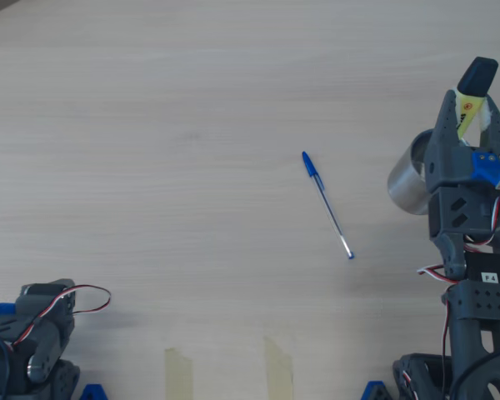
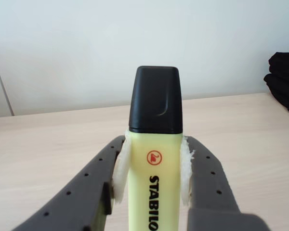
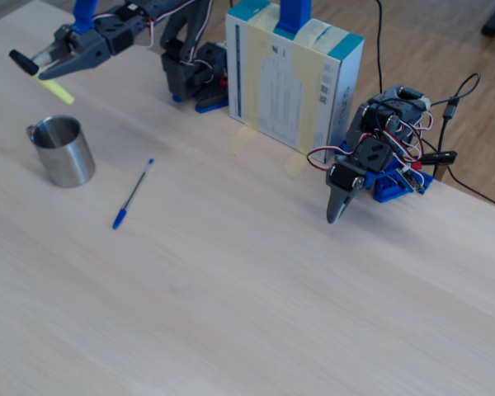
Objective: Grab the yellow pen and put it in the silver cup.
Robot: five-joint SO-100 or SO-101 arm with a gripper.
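Observation:
My gripper [image 1: 468,112] is shut on the yellow pen [image 1: 471,98], a chunky highlighter whose black cap sticks out past the fingertips. In the wrist view the pen [image 2: 154,163] stands between the two padded fingers [image 2: 119,168]. In the fixed view my gripper [image 3: 51,59] holds the pen [image 3: 58,89] in the air, above and a little behind the silver cup [image 3: 62,150]. The cup stands upright and empty on the table. In the overhead view the cup [image 1: 407,179] is partly hidden under my arm.
A thin blue-capped ballpoint pen [image 1: 327,204] lies on the table near the cup, also in the fixed view [image 3: 134,194]. A second arm [image 3: 371,157] rests folded. A cardboard box [image 3: 293,78] stands at the table's far side. A black object [image 2: 284,79] sits at the right.

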